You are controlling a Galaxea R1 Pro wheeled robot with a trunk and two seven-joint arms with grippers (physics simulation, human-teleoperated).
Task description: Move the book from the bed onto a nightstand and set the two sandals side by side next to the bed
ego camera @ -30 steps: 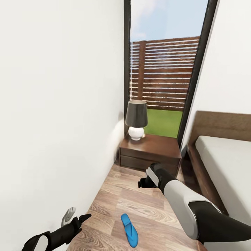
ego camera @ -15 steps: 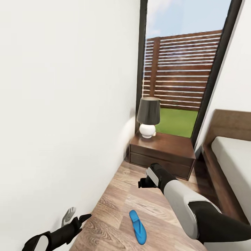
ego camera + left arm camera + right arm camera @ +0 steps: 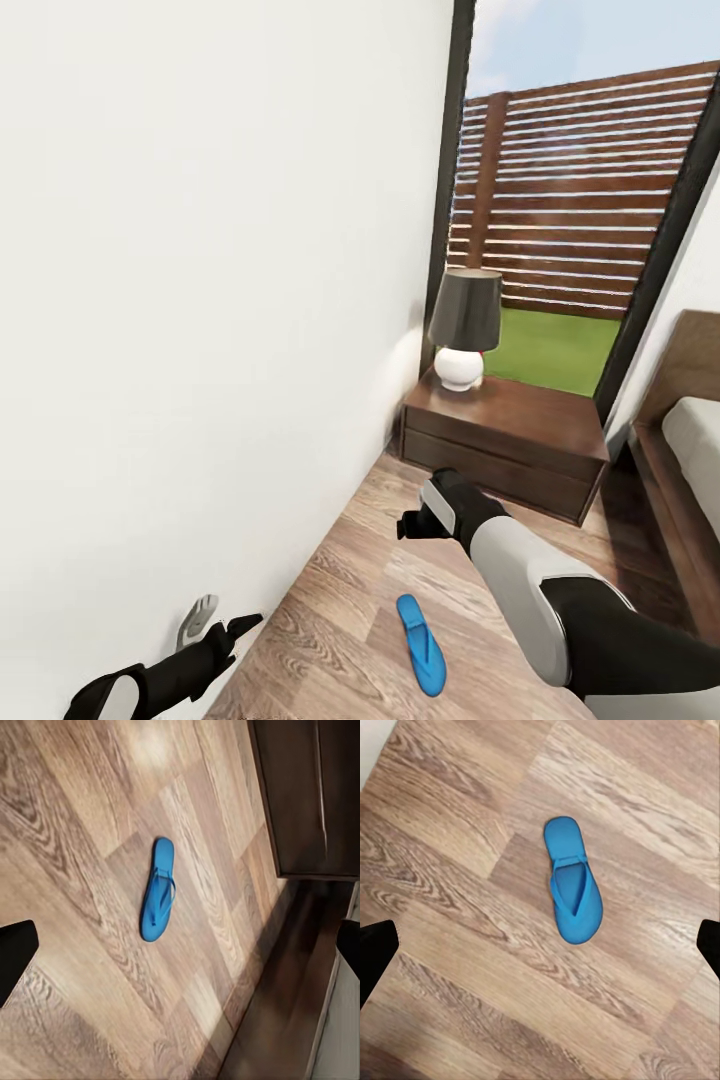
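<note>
I am standing in the narrow strip between the white wall and the bed, whose white mattress and dark frame are showing at the head view's right edge. One blue sandal is lying flat on the wood floor, strap side up, between my two arms and apart from both. My right wrist camera is looking straight down on that sandal; my left wrist camera is catching it at a slant, near the dark wooden side of the bed frame.

My right gripper is hanging above the floor, forward of the sandal, with its fingers spread wide and empty. My left gripper is hovering low beside the wall, fingers also parted, holding nothing.

Ahead, the nightstand is sitting against the wall under the tall window, carrying the lamp with the black shade and round white base. Outside, a slatted wooden fence and a patch of grass are showing.
</note>
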